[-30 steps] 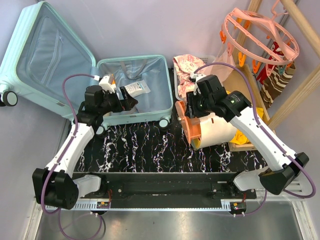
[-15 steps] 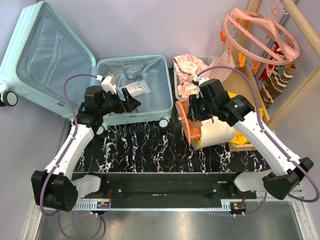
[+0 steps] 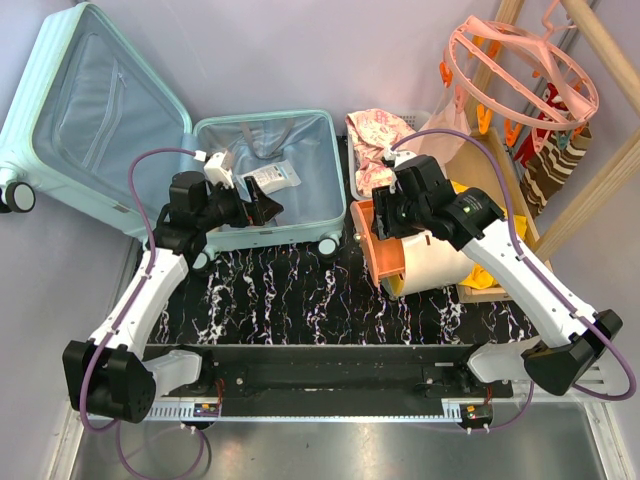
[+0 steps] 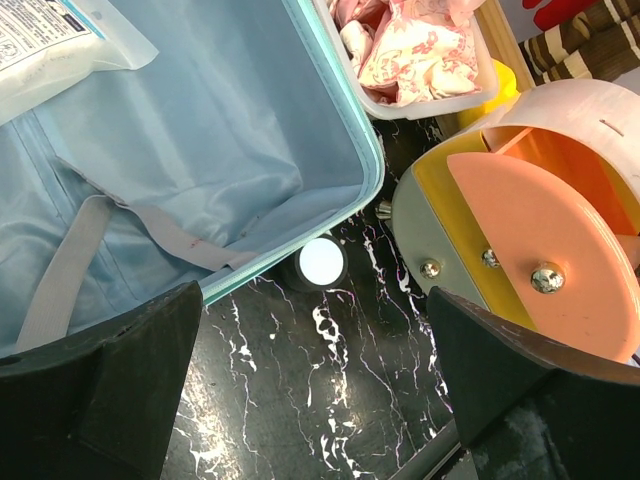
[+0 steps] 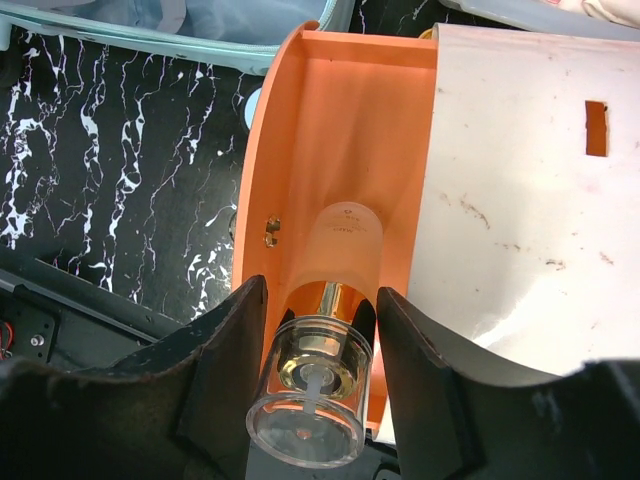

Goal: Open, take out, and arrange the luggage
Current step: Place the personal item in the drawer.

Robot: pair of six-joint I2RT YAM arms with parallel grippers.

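Observation:
The luggage (image 3: 300, 205) lies open on the black marble table, its lid (image 3: 90, 110) propped up at the left and a white packet (image 3: 272, 178) in the base. My left gripper (image 3: 262, 207) hovers wide open over the base's near rim (image 4: 350, 140), holding nothing (image 4: 315, 370). My right gripper (image 3: 385, 225) is at the orange end of a cream cylinder (image 3: 430, 260). Between its fingers (image 5: 322, 340) stands a frosted bottle with a gold collar and clear cap (image 5: 330, 300). The jaws are parted, with a gap showing on the right side of the cap.
A white basket (image 3: 375, 140) of pink floral cloth sits behind the cylinder. A pink clip hanger (image 3: 520, 70) and wooden poles (image 3: 600, 40) fill the right. A suitcase wheel (image 4: 321, 262) rests on the marble beside the cylinder's end (image 4: 540, 230).
My right gripper's jaws have widened around the bottle, and that arm shifted slightly. The left arm has hardly moved.

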